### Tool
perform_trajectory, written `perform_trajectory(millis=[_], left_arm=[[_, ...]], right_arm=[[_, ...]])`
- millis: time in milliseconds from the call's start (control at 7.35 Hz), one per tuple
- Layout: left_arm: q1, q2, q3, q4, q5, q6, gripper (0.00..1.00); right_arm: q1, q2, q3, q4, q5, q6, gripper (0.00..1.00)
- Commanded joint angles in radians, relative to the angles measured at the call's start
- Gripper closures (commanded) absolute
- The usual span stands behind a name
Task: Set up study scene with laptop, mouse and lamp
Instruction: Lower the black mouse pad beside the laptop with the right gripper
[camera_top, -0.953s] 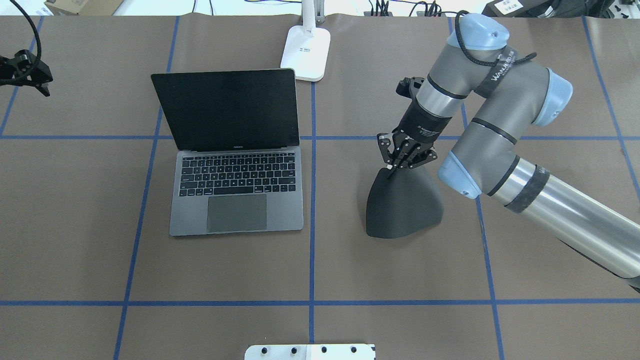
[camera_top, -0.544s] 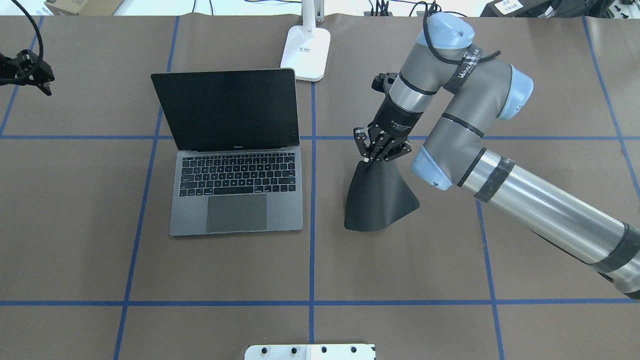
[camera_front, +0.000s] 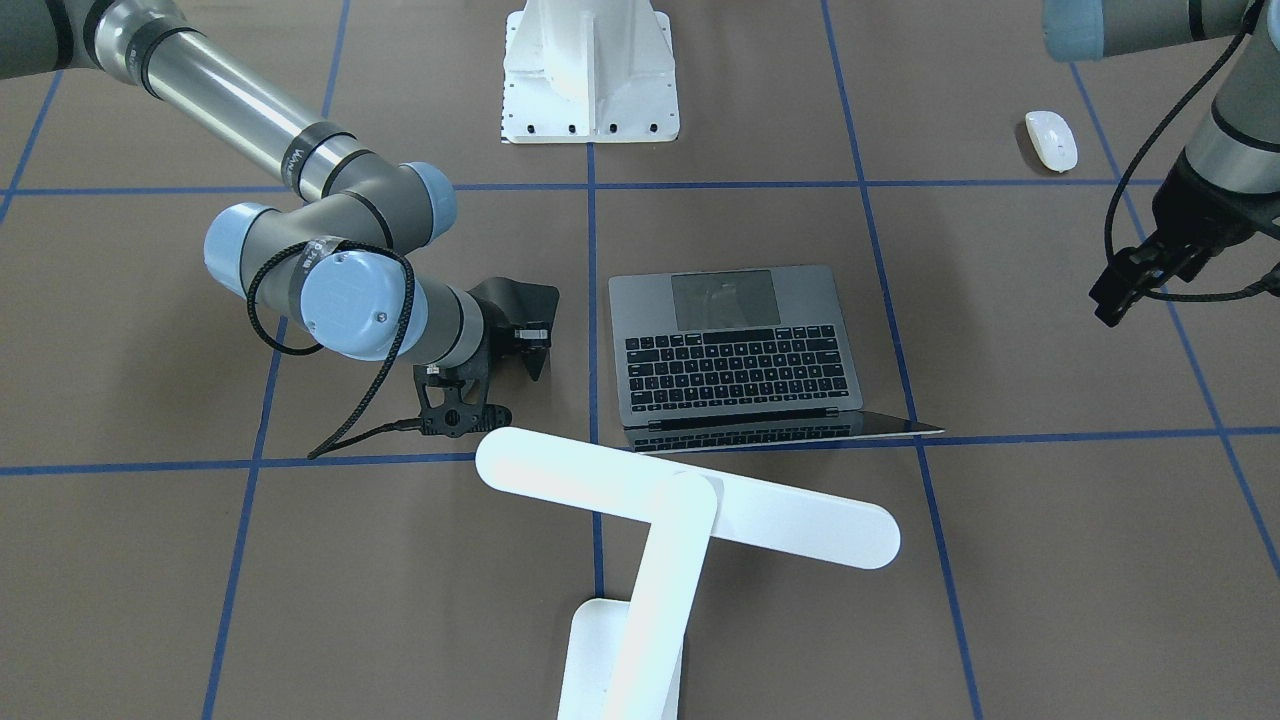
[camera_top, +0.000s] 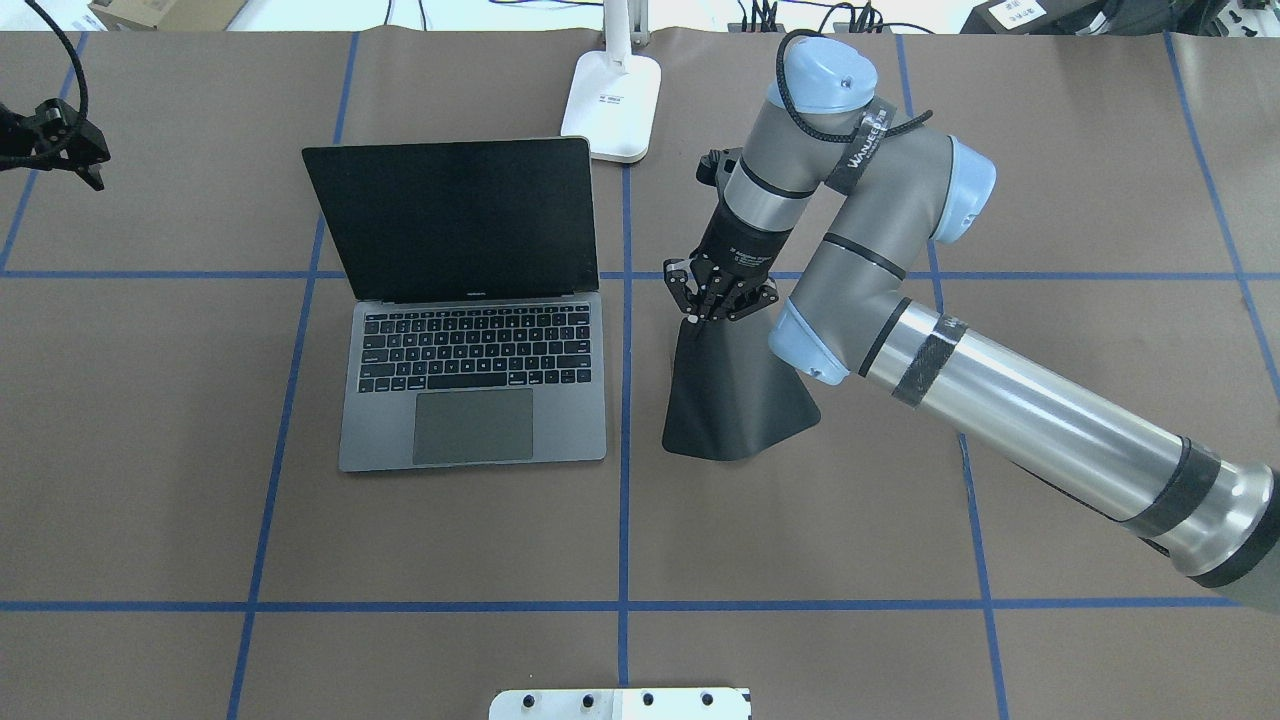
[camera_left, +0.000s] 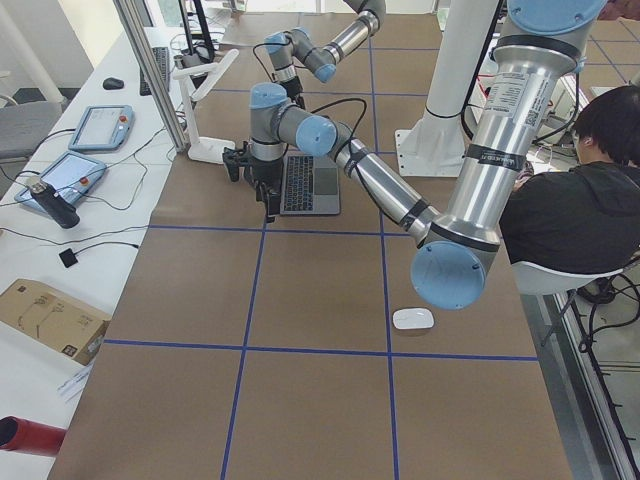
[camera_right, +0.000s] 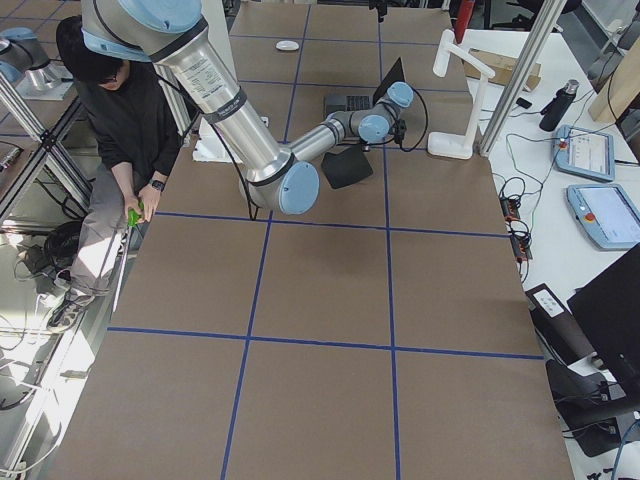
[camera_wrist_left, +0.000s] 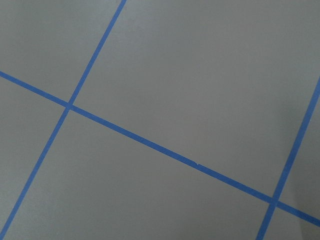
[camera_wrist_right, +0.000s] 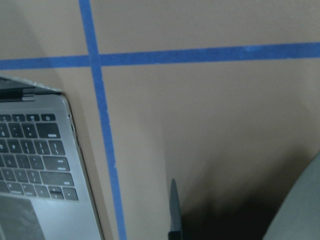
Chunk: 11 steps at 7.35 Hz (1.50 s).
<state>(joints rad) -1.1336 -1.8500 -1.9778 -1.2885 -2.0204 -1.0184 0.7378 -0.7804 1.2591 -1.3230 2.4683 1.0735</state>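
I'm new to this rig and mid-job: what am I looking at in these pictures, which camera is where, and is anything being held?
Two robot arms work at a table. One camera looks from behind the robot, one faces it, two sit at the table's ends, and one rides on each wrist. On the table are an open laptop, a lamp beyond it, and a mouse off on the robot's left. The right pincer pinches the edge of a black pad, lifted beside the laptop. The left pincer holds nothing.
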Motion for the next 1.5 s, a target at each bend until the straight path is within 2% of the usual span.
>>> perform_trajectory(millis=[0,408,680,1361], left_arm=[[0.0,0.0,0.007,0.0,0.0,0.0,0.0],[0.0,0.0,0.01,-0.002,0.0,0.0,0.0],[0.0,-0.002,0.017,-0.014,0.0,-0.002,0.0],[0.0,-0.003,0.027,-0.022,0.012,-0.002,0.0]], right_arm=[[-0.008,0.023,-0.02,0.001,-0.037,-0.001,1.0],[-0.015,0.023,-0.093,0.14,-0.066,-0.001,1.0],[-0.021,0.009,-0.095,0.226,-0.066,-0.001,1.0],[-0.051,0.001,-0.093,0.283,-0.097,-0.015,1.0]])
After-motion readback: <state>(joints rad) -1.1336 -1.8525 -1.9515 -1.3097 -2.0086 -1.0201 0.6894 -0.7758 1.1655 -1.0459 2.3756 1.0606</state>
